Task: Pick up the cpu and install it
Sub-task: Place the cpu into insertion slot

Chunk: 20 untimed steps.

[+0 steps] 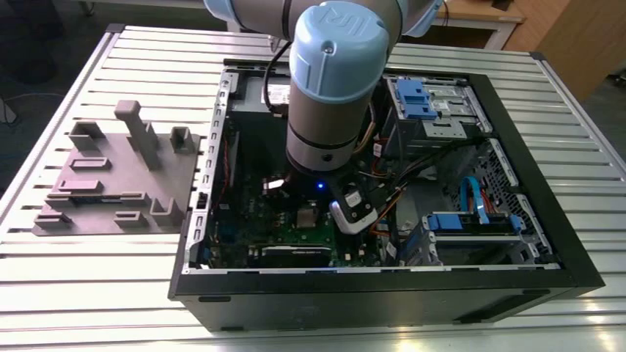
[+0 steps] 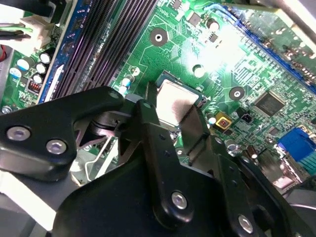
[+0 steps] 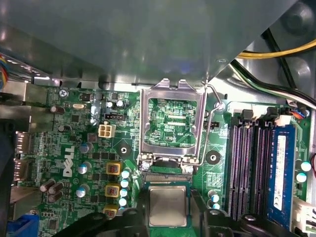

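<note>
Grey tray (image 1: 110, 176) lay on the slatted surface (image 1: 98, 293) at the exterior view's left, with the open computer case (image 1: 391, 301) to its right. Inside, the pincer (image 3: 168, 210) was part open at two edges of the cpu (image 3: 168, 203), low on the motherboard (image 3: 74, 148) beside the opened clamp frame (image 3: 148, 123).

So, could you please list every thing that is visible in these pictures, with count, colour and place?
cpu: one, silver-grey, at the socket on the motherboard.
motherboard: one, green, inside the computer case.
socket frame: one, silver metal, flipped open beside the cpu.
memory stick: one, blue, in a motherboard slot.
computer case: one, black, open, lying on the table.
tray: one, purple-grey with upright blocks, on the table, at the exterior view's left of the case.
table: one, silver, slatted.
arm: one, grey with pale blue caps, reaching into the case.
gripper: one, black, at the cpu.
</note>
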### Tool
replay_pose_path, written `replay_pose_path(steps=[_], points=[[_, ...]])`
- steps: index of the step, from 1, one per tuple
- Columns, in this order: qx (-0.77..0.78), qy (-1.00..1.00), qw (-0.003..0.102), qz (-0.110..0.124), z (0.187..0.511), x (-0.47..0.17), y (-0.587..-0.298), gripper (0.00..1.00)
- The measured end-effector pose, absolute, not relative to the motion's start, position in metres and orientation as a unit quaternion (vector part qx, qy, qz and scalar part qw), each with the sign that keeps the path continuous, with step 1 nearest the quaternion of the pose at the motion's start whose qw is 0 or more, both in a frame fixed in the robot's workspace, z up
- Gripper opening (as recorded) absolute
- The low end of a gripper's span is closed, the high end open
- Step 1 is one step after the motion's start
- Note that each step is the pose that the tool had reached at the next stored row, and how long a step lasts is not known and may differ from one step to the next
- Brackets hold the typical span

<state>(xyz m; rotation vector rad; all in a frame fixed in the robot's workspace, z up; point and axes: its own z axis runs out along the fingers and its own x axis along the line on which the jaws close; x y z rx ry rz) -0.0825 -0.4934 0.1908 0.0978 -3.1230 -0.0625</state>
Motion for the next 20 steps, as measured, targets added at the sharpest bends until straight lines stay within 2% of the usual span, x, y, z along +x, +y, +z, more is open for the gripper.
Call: replay_pose_path(steps=[1,20], points=[[0.031,-0.999,0.008,-0.02,0.1903,-0.0825,-0.4935,0.42],[0.031,-0.999,0.008,-0.021,0.1943,-0.0825,-0.4933,0.42]])
